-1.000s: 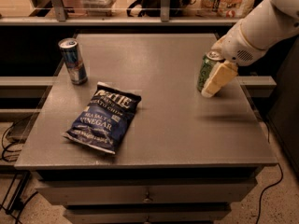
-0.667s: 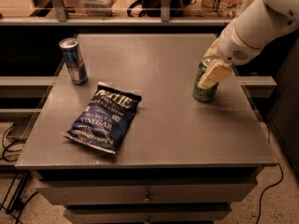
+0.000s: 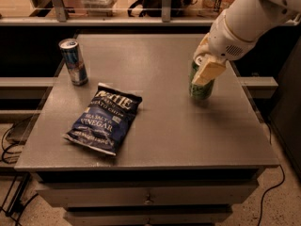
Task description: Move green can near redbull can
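The green can [image 3: 202,87] stands upright on the right part of the grey table [image 3: 160,126]. My gripper [image 3: 206,68] comes down from the upper right and is shut on the green can, with a pale finger [image 3: 207,72] across the can's upper front. The redbull can [image 3: 74,61], slim and blue-silver, stands upright near the table's left edge, far from the green can.
A dark blue chip bag [image 3: 104,118] lies flat on the left-centre of the table, between the two cans. A ledge with shelves runs behind the table. Drawers are below the front edge. Cables lie on the floor at left and right.
The gripper has closed on the green can. The redbull can and chip bag have not moved.
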`<state>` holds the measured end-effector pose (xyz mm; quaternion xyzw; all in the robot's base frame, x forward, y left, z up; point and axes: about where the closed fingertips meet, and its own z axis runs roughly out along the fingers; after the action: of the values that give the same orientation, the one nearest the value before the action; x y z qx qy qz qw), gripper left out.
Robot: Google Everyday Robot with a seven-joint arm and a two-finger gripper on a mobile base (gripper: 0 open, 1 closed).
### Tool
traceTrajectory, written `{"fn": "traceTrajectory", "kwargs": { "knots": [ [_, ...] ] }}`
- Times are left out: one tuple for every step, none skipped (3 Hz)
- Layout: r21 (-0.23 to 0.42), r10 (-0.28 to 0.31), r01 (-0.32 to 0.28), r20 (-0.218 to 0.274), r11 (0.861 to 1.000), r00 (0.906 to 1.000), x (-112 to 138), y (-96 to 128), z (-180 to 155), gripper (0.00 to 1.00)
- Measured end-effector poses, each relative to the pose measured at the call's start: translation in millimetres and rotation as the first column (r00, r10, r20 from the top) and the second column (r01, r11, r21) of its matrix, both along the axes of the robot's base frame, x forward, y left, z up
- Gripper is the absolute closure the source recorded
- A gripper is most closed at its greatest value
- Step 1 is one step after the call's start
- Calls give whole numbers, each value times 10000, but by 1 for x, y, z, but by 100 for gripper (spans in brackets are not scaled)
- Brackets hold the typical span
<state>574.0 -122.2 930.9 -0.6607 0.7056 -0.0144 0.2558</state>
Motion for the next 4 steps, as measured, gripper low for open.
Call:
{"fn": "traceTrajectory", "kwargs": {
  "knots": [
    [-141,1110,-1105,339,9938,9932,-16,32,38,100],
    [-179,1199,-1194,329,9927,9922,-18,34,41,100],
    [125,1125,-1126,31,9936,9936,-19,33,33,100],
    [1031,1109,-1099,-39,9886,9938,-6,49,24,100]
  ]
}}
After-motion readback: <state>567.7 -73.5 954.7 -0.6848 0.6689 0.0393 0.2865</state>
